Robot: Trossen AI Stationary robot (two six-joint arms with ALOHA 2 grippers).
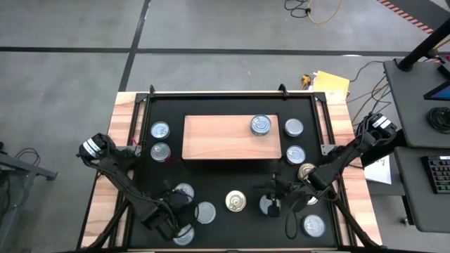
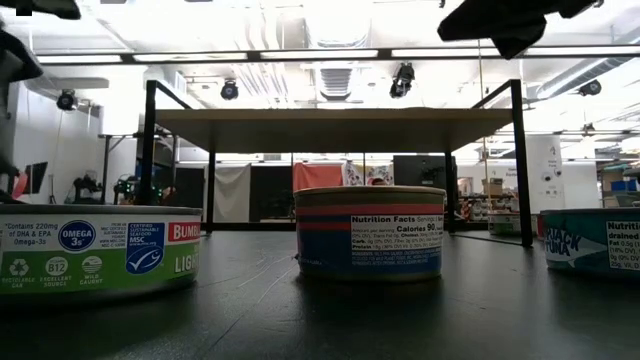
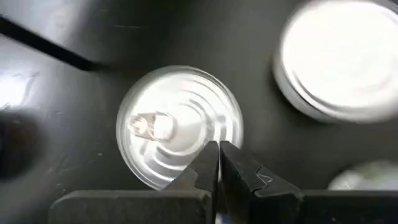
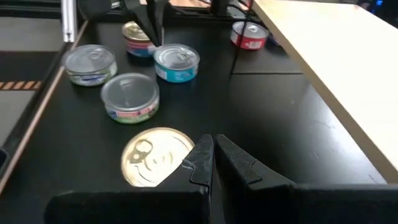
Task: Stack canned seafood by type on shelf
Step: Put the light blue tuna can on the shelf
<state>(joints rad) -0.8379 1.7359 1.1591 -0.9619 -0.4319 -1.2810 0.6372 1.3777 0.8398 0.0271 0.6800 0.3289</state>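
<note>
Nearest the front edge of the black mat [image 1: 225, 176], the left gripper [image 1: 171, 226] hangs low over the tins at the near left, its fingers [image 3: 208, 171] pressed together and holding nothing, just above a silver-lidded tin [image 3: 179, 127] with a pull tab. Around it lie other silver-lidded tins [image 1: 205, 212]. Towards the middle sits a gold-lidded tin [image 1: 235, 202], and just right of it the right gripper [image 1: 274, 205] hovers with its fingers [image 4: 202, 162] also together and empty. A silver tin [image 1: 313, 225] lies at the near right, and another gold-lidded one [image 1: 306, 171] lies beside the right arm. Farther back, the wooden shelf [image 1: 218, 137] stands across the mat's middle with a single tin [image 1: 261, 125] on its far right part. Two tins [image 1: 160, 131] flank the shelf's left end and two more [image 1: 294, 128] its right end.
</note>
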